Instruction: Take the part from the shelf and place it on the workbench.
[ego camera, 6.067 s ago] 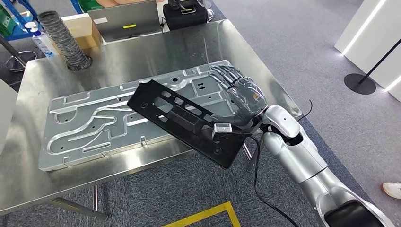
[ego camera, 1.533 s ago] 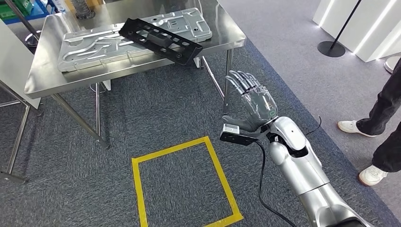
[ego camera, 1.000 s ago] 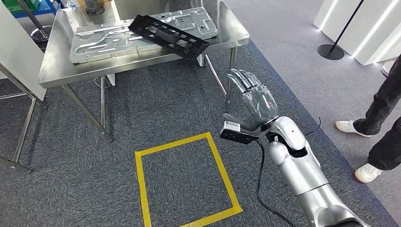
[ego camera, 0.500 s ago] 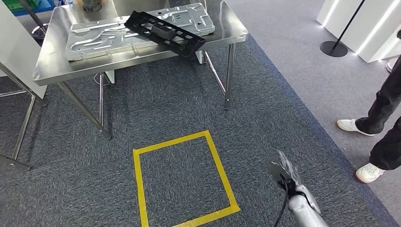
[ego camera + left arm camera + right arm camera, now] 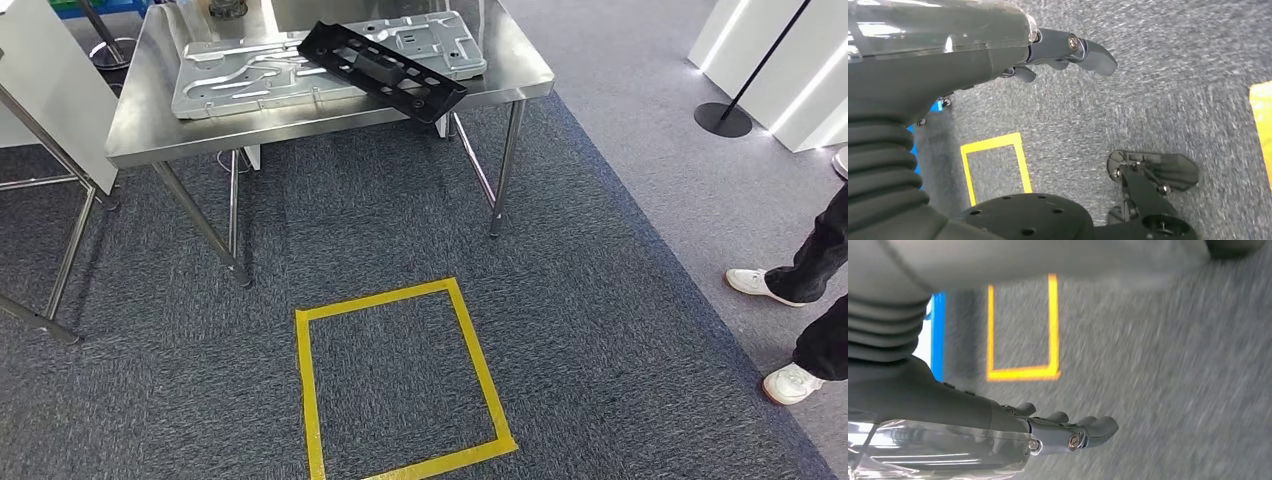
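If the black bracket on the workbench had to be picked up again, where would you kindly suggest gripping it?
Probably the black bracket by its near-right end, from the table's front edge: that end juts toward the edge, while the far end lies on the silver panel.

floor's a dark blue-grey carpet [image 5: 400, 230] with a yellow tape square [image 5: 400, 385] stuck on it. steel table [image 5: 300, 125] on thin metal legs at the back. lighter grey floor strip [image 5: 640, 110] runs along the right, with a round black stand base [image 5: 722, 119] and white panels [image 5: 775, 60] lit by bright strips. a person's white sneakers [image 5: 770, 330] sit at the right edge.
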You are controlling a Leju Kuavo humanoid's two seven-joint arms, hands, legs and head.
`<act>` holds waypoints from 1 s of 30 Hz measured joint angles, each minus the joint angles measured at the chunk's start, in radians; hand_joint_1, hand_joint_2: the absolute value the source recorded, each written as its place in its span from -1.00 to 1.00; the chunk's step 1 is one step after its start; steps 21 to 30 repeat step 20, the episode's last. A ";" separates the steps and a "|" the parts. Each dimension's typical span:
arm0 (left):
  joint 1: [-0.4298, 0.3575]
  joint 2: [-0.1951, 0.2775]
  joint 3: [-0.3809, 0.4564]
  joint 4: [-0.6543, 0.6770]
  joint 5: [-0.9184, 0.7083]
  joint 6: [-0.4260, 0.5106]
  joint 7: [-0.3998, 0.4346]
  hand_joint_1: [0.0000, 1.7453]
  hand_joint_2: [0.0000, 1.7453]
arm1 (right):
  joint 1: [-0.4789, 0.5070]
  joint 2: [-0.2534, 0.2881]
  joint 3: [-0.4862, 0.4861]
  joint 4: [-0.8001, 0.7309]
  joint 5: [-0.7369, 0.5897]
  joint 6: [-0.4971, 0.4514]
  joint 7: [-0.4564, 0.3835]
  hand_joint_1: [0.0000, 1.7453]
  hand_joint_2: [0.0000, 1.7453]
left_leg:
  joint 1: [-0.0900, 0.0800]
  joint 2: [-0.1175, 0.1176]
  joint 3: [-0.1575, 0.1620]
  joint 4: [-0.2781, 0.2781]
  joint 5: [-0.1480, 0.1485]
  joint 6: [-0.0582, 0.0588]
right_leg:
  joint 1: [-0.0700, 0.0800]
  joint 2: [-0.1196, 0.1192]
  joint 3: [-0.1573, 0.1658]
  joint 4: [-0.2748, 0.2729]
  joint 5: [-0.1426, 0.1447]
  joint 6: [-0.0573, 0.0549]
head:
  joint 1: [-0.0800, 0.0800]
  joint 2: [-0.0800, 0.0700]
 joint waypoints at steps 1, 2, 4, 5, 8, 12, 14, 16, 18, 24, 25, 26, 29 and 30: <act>0.000 0.000 0.001 0.000 0.002 -0.001 0.008 -1.00 1.00 | 0.001 0.009 -0.001 0.005 0.000 0.020 -0.022 -1.00 1.00 | -0.002 -0.001 -0.003 0.004 -0.001 0.001 | 0.000 0.001 -0.018 0.046 -0.018 0.001 | 0.000 0.000; 0.000 0.001 -0.001 -0.002 0.005 -0.003 0.015 -1.00 1.00 | 0.003 0.020 -0.002 0.009 -0.002 0.040 -0.046 -1.00 1.00 | -0.004 -0.002 -0.005 0.009 -0.003 0.001 | 0.001 0.002 -0.019 0.059 -0.017 0.002 | 0.000 0.000; 0.000 0.003 -0.019 -0.011 0.024 -0.009 0.022 -1.00 1.00 | 0.010 0.045 -0.002 0.015 -0.011 0.063 -0.076 -1.00 1.00 | -0.004 -0.004 -0.012 0.028 -0.010 -0.003 | 0.000 0.002 0.031 -0.021 0.029 0.004 | 0.000 0.000; 0.000 0.005 -0.034 -0.018 0.042 -0.012 0.022 -1.00 1.00 | 0.016 0.059 -0.002 0.017 -0.019 0.067 -0.082 -1.00 1.00 | -0.004 -0.005 -0.017 0.041 -0.016 -0.008 | 0.001 0.003 0.063 -0.075 0.047 0.002 | 0.000 0.000; 0.001 0.014 -0.084 -0.040 0.110 -0.022 0.021 -1.00 1.00 | 0.034 0.095 0.002 0.021 -0.050 0.069 -0.087 -1.00 1.00 | -0.006 -0.010 -0.034 0.079 -0.037 -0.024 | 0.006 0.009 0.098 -0.144 0.058 -0.015 | 0.000 0.000; 0.017 0.030 -0.163 -0.060 0.211 -0.036 0.018 -1.00 0.50 | 0.054 0.113 0.019 0.019 -0.096 0.069 -0.091 -1.00 0.50 | -0.001 -0.010 -0.044 0.113 -0.061 -0.044 | 0.005 0.008 0.098 -0.147 0.063 -0.036 | 0.000 0.000; 0.032 0.034 -0.202 -0.062 0.259 -0.044 0.017 -1.00 -0.50 | 0.057 0.111 0.028 0.010 -0.118 0.069 -0.094 -1.00 -0.50 | 0.005 -0.010 -0.084 0.208 -0.119 -0.057 | 0.004 0.007 0.097 -0.148 0.065 -0.040 | 0.000 0.000; 0.053 0.036 -0.242 -0.062 0.308 -0.052 0.015 -1.00 -1.00 | 0.058 0.107 0.039 -0.006 -0.141 0.069 -0.096 -1.00 -1.00 | 0.012 -0.010 -0.139 0.327 -0.171 -0.065 | 0.007 0.006 0.095 -0.149 0.065 -0.042 | 0.000 0.000; 0.080 0.038 -0.283 -0.062 0.359 -0.059 0.014 -1.00 -1.00 | 0.057 0.103 0.052 -0.030 -0.163 0.071 -0.097 -1.00 -1.00 | 0.014 -0.010 -0.148 0.343 -0.156 -0.062 | 0.010 0.006 0.096 -0.149 0.065 -0.042 | 0.000 0.000; 0.102 0.041 -0.313 -0.061 0.395 -0.064 0.013 -1.00 -1.00 | 0.055 0.102 0.063 -0.052 -0.179 0.072 -0.098 -1.00 -1.00 | 0.013 -0.010 -0.113 0.267 -0.106 -0.054 | 0.012 0.007 0.098 -0.149 0.065 -0.042 | 0.000 0.000; 0.102 0.041 -0.313 -0.061 0.395 -0.064 0.013 -1.00 -1.00 | 0.055 0.102 0.063 -0.052 -0.179 0.072 -0.098 -1.00 -1.00 | 0.013 -0.010 -0.113 0.267 -0.106 -0.054 | 0.012 0.007 0.098 -0.149 0.065 -0.042 | 0.000 0.000; 0.102 0.041 -0.313 -0.061 0.395 -0.064 0.013 -1.00 -1.00 | 0.055 0.102 0.063 -0.052 -0.179 0.072 -0.098 -1.00 -1.00 | 0.013 -0.010 -0.113 0.267 -0.106 -0.054 | 0.012 0.007 0.098 -0.149 0.065 -0.042 | 0.000 0.000; 0.102 0.041 -0.313 -0.061 0.395 -0.064 0.013 -1.00 -1.00 | 0.055 0.102 0.063 -0.052 -0.179 0.072 -0.098 -1.00 -1.00 | 0.013 -0.010 -0.113 0.267 -0.106 -0.054 | 0.012 0.007 0.098 -0.149 0.065 -0.042 | 0.000 0.000; 0.102 0.041 -0.313 -0.061 0.395 -0.064 0.013 -1.00 -1.00 | 0.055 0.102 0.063 -0.052 -0.179 0.072 -0.098 -1.00 -1.00 | 0.013 -0.010 -0.113 0.267 -0.106 -0.054 | 0.012 0.007 0.098 -0.149 0.065 -0.042 | 0.000 0.000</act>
